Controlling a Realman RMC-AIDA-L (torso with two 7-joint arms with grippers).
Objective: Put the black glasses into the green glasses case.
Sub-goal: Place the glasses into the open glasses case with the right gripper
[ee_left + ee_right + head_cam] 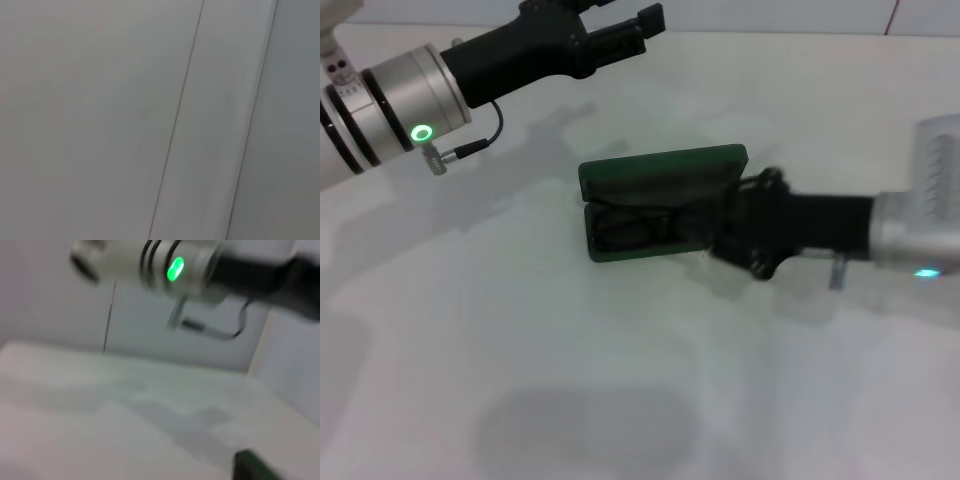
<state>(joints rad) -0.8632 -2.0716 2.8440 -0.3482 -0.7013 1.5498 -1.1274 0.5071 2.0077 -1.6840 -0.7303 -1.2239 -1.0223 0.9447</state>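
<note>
Scanning head view L to R.

L gripper (645, 22): raised at approx 11 o'clock from the case, well apart from it, over bare table (520, 330). Fingers point toward 3 o'clock; they are wide apart. L wrist view shows only a pale panelled surface, no task item. Judged idle.

Green glasses case (665, 172): centre of table, lid open and standing up along the far (12 o'clock) side, tray on the near side. Long axis runs 9 to 3 o'clock, slightly skewed. Dark shapes lying in the tray read as the black glasses (630, 228), toward the 9 o'clock end; frame detail too faint to confirm lenses or temples, or whether they sit fully flat.

R gripper (715, 232): reaching in from 3 o'clock, tip at the case's 3 o'clock end, overlapping tray and lid edge. Fingers are lost against the dark lining; they are part open, but cannot be told whether they touch glasses or case. R wrist view shows only the L arm far off and a green corner of the case (260, 467) at frame edge.

Key relation: glasses lie at 9 o'clock from R gripper, along the same line as the case's long axis and the arm's approach. R arm is by far the nearer.

Judgement: placement looks close to done. Coming move likely calls for a straight pull-out toward 3 o'clock, w/o snagging the lid or dragging the tray.
</note>
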